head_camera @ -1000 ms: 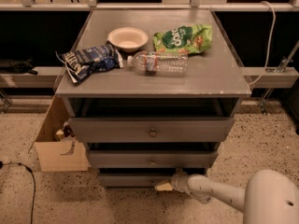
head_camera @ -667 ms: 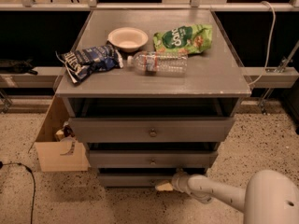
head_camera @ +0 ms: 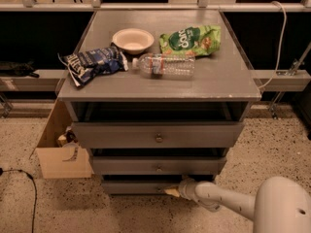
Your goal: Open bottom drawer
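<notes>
The gray cabinet has three drawers. The bottom drawer [head_camera: 131, 186] is the lowest and narrowest gray front, low in the camera view. My gripper [head_camera: 171, 191] reaches in from the lower right on a white arm [head_camera: 228, 203]. Its tip is at the bottom drawer's front, near the middle where the knob sits. The knob itself is visible just left of the gripper's tip. The middle drawer [head_camera: 158, 166] and the top drawer [head_camera: 158, 135] show their round knobs above it.
On the cabinet top [head_camera: 228, 76] lie a white bowl [head_camera: 132, 39], a plastic water bottle [head_camera: 164, 65], a blue chip bag [head_camera: 92, 62] and a green snack bag [head_camera: 191, 39]. An open cardboard box [head_camera: 60, 152] stands on the speckled floor to the cabinet's left. A black cable [head_camera: 24, 183] runs along the floor.
</notes>
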`<state>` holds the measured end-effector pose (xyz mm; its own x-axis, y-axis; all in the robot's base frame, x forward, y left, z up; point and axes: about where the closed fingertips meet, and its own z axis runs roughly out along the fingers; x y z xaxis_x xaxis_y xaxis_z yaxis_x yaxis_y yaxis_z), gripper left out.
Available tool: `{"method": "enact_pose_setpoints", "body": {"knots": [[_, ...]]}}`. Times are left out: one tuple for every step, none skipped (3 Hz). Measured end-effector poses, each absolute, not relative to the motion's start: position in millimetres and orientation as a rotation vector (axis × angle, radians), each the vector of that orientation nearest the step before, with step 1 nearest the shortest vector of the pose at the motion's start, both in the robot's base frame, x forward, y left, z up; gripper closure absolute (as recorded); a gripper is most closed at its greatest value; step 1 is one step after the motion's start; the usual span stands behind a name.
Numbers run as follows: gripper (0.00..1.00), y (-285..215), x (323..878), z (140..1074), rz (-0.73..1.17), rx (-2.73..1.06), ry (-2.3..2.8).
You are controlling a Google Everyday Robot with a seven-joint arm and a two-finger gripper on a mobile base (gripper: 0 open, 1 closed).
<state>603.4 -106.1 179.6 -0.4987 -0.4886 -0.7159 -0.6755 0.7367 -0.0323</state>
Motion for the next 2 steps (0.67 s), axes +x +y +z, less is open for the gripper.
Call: {"method": "enact_pose_setpoints", "body": {"knots": [[0.56,-106.1,603.4,179.6,0.326,-0.873,2.199],[0.79,-105.4,600.5,181.4,0.31,-0.897,2.191]]}}
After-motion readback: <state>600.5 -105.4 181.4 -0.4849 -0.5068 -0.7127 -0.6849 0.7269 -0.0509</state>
